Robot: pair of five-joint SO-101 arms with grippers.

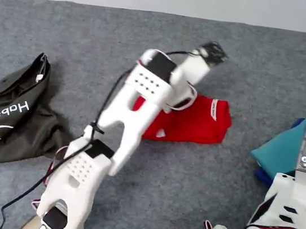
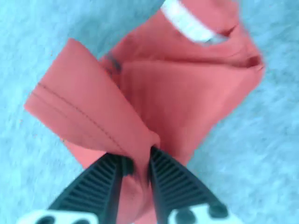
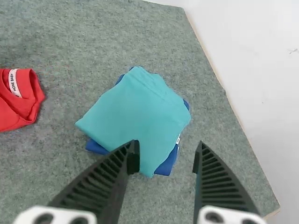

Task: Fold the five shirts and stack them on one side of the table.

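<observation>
Pinching a red shirt point(image 1: 197, 123) fold in the left gripper point(image 2: 138, 161), mid high view. Holding the right gripper point(image 3: 167, 151) part open above the teal shirt point(image 1: 285, 147) pile, off at the frame's right edge.

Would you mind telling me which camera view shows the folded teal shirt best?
The right wrist view: it shows the teal shirt almost whole, folded on a blue shirt. The high view catches part of it at its edge; the left wrist view faces the red shirt.
</observation>
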